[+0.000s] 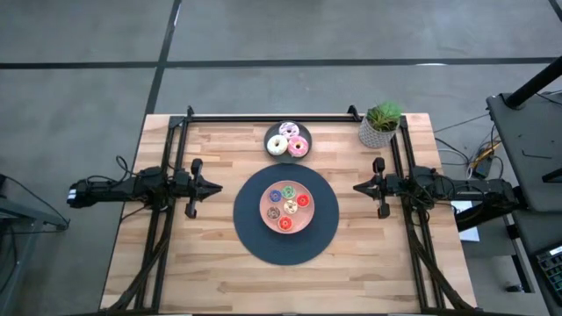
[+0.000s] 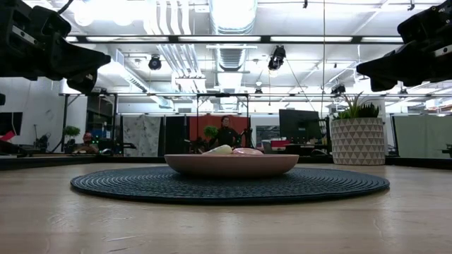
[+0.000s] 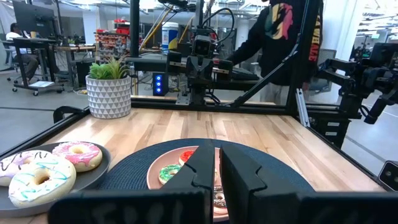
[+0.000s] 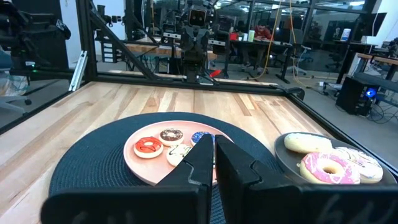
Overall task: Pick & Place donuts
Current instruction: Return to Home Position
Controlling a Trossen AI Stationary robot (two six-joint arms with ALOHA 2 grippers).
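Observation:
Three larger donuts [image 1: 288, 141], cream, pink and white-pink sprinkled, lie on the small dark grey plate [image 1: 270, 133] at the table's far middle; the left wrist view shows them too [image 3: 43, 171]. Several tiny donuts [image 1: 287, 208] lie on the round pink plate [image 1: 266, 213]; a red [image 4: 148, 147] and a brown one [image 4: 170, 134] show clearly. My left gripper [image 1: 218, 186] [image 3: 218, 163] hovers shut left of the pink plate. My right gripper [image 1: 356, 186] [image 4: 214, 158] hovers shut to its right. Both point at the plate.
The pink plate sits on a round dark woven mat [image 1: 250, 237] at the table's centre. A potted plant [image 1: 380, 125] stands at the far right corner. A black rail [image 1: 263, 117] runs along the far edge. A person in a dark hoodie [image 3: 283, 37] stands beyond the table.

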